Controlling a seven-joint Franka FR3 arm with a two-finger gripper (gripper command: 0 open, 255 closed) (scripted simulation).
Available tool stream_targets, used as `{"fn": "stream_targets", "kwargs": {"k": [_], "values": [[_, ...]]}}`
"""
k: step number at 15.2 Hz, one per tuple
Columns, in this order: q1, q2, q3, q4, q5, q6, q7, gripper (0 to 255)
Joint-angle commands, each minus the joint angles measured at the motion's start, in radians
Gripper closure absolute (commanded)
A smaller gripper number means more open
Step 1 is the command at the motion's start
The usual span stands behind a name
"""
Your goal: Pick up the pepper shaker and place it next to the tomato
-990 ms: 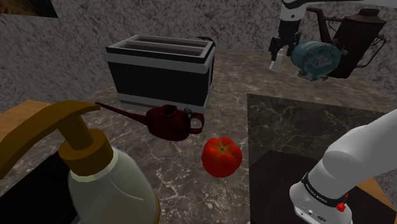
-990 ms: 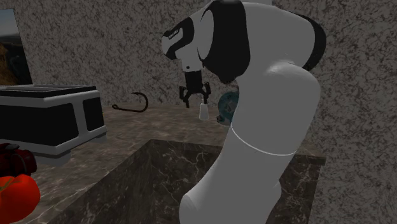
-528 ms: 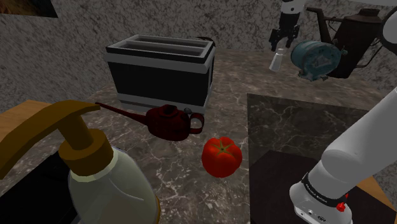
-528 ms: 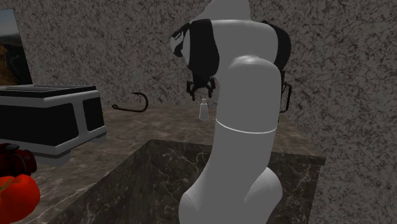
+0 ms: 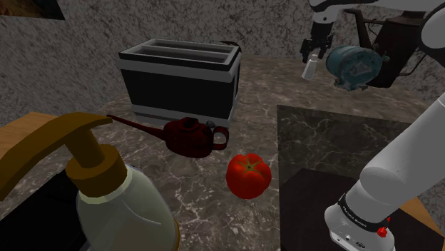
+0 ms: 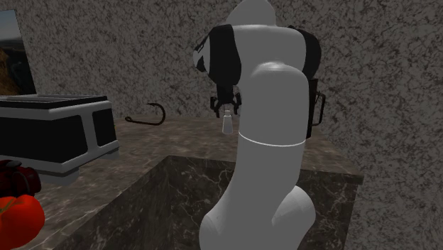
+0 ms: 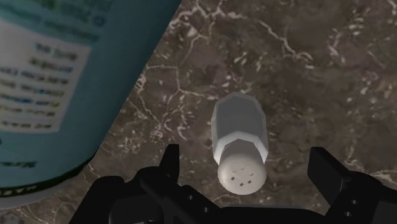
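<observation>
In the shoulder view, starting from the left, a dispenser [image 5: 107,192] looms close to the camera. After it come a toaster [image 5: 182,78], a red can [image 5: 189,137] with a long spout, and the tomato [image 5: 249,175], all on the marbled desk [image 5: 260,100]. Further right and toward the back, well apart from the tomato, the pale shaker [image 5: 311,70] stands upright. A teal can [image 5: 354,65] is just beside it, and a dark kettle [image 5: 399,36] stands beyond that.

The claw [image 5: 312,57] hangs directly above the shaker, pointing down at it. In the second exterior view the claw [image 6: 227,108] likewise sits just over the shaker [image 6: 227,125].

The wrist view shows the teal can [image 7: 57,89] first, then the shaker [image 7: 240,143] seen cap-first with its holes facing up. Its long axis therefore runs along the claw's line of reach. The claw [image 7: 247,158] is wide open and holds nothing. The shaker lies between the two fingers and touches neither, a little closer to the finger on the teal can's side.

The pick seems to call for a short straight drop, then a squeeze. The finger nearer the teal can has to slip between that can and the shaker, so a sideways drift could knock either one. The carry would then run toward the shoulder view's lower left, to the tomato.
</observation>
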Motion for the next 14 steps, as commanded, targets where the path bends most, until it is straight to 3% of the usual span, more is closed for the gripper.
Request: {"fn": "stream_targets", "kwargs": {"k": [1,8,9,14], "values": [[-0.001,0.003,-0.001,-0.015,0.001,0.018,0.0,0],[-0.001,0.003,-0.001,-0.015,0.001,0.018,0.0,0],[-0.001,0.003,-0.001,-0.015,0.001,0.018,0.0,255],[-0.001,0.003,-0.001,-0.014,0.001,0.018,0.0,255]]}}
